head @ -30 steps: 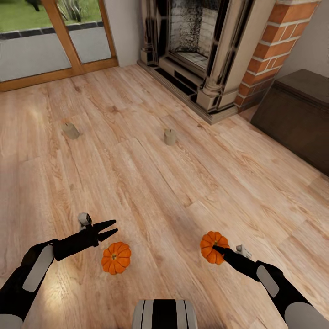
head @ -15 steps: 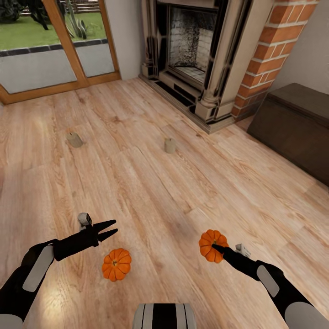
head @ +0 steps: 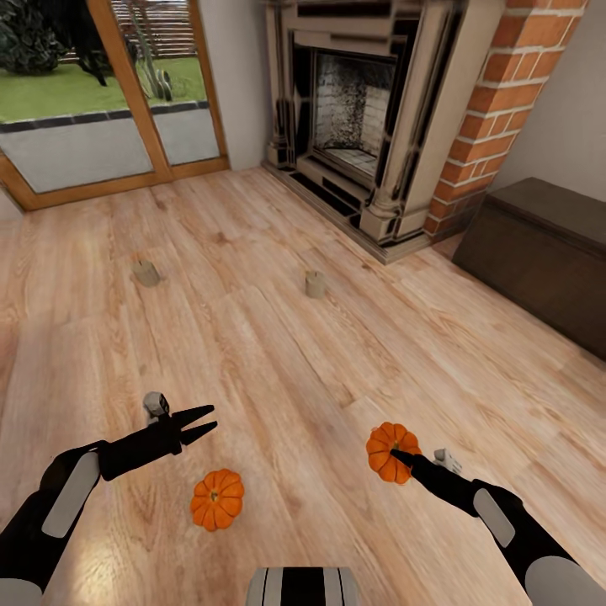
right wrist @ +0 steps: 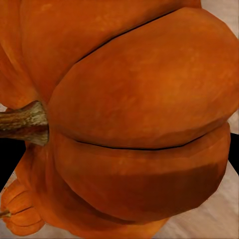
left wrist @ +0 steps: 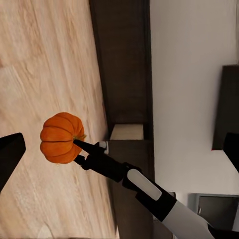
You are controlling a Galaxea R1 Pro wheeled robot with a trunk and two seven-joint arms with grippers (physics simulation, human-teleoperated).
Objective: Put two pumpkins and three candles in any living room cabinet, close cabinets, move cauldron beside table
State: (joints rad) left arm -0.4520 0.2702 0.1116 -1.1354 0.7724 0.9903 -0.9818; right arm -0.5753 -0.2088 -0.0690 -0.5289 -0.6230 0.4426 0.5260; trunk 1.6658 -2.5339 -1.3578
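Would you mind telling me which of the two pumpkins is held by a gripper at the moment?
The pumpkin at the right gripper, with the jaws shut on it. The other pumpkin sits free on the floor, near the open left gripper.

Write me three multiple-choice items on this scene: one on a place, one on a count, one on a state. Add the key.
1. Where is the loose pumpkin?
A. On the cabinet
B. On the floor between the arms
C. In the fireplace

2. How many candles stand on the floor?
A. Two
B. Three
C. None

3. What is the left gripper doing?
A. Clamped on a candle
B. Holding a pumpkin
C. Open, holding nothing

Key: B, it lies on the wooden floor; A, one candle and another candle; C, its fingers are spread with nothing between.
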